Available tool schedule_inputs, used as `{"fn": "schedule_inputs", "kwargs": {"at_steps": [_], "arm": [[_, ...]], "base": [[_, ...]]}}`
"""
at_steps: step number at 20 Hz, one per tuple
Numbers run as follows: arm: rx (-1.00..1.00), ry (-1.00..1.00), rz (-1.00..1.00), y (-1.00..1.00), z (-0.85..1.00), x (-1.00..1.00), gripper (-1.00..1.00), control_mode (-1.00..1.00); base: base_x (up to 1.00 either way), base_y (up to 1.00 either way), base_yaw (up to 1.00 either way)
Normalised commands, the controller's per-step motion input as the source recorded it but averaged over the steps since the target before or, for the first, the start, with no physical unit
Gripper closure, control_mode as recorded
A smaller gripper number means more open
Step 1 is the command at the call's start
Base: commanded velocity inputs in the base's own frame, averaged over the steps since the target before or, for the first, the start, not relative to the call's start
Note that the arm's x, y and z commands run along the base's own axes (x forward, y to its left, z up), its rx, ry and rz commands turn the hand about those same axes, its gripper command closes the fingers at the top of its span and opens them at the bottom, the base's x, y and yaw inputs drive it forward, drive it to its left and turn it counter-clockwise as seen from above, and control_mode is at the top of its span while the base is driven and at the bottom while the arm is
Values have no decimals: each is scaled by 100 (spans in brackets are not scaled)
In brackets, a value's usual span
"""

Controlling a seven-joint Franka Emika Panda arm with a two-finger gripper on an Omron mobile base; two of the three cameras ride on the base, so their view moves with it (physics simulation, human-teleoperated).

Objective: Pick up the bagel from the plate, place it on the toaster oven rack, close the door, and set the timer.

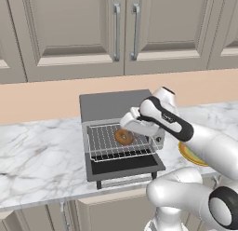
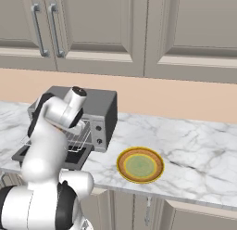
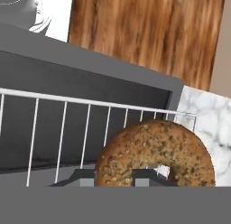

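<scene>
Left base view first: I've got the arm reaching in over the toaster oven (image 1: 118, 132), and the bagel (image 1: 123, 136) sits over the toaster oven rack (image 1: 111, 144), which is pulled out above the door (image 1: 125, 165); that door lies folded down flat and open; the gripper (image 1: 128, 127) hangs right at the bagel, though from here the hand hides its tips; on the hand view I see the bagel (image 3: 155, 155) big and seeded, right against the two dark fingertips (image 3: 85, 177), jaws drawn narrow with one tip lined up under the centre hole; I read that as a grip on the bagel's ring, with the rack's (image 3: 67, 128) white bars running behind it and the oven's grey cavity beyond; right base view now: the plate (image 2: 140, 165) lies on the marble counter (image 2: 194, 145), to the right of the oven (image 2: 99, 115) and apart from it, its green centre bare; the arm's white links stand in front of the oven mouth here; beige cabinet doors (image 2: 97, 25) hang above.
</scene>
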Motion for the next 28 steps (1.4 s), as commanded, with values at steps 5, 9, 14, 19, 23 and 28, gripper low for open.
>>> {"fn": "schedule_inputs", "kwargs": {"at_steps": [5, 9, 14, 19, 23, 28], "arm": [[-7, -2, 0, 0, -30, 20, 100, -100], [-8, 0, 0, 1, -29, 18, 100, -100], [-4, -4, 0, 1, -6, 10, -100, -100], [0, -8, 0, 0, 47, -23, -100, -100], [-2, -5, 0, 0, 60, -94, -100, -100], [-17, 0, 0, 12, 32, -100, -100, -100]], "base": [[0, 0, 0], [0, 0, 0], [0, 0, 0], [0, 0, 0], [0, 0, 0], [0, 0, 0]]}}
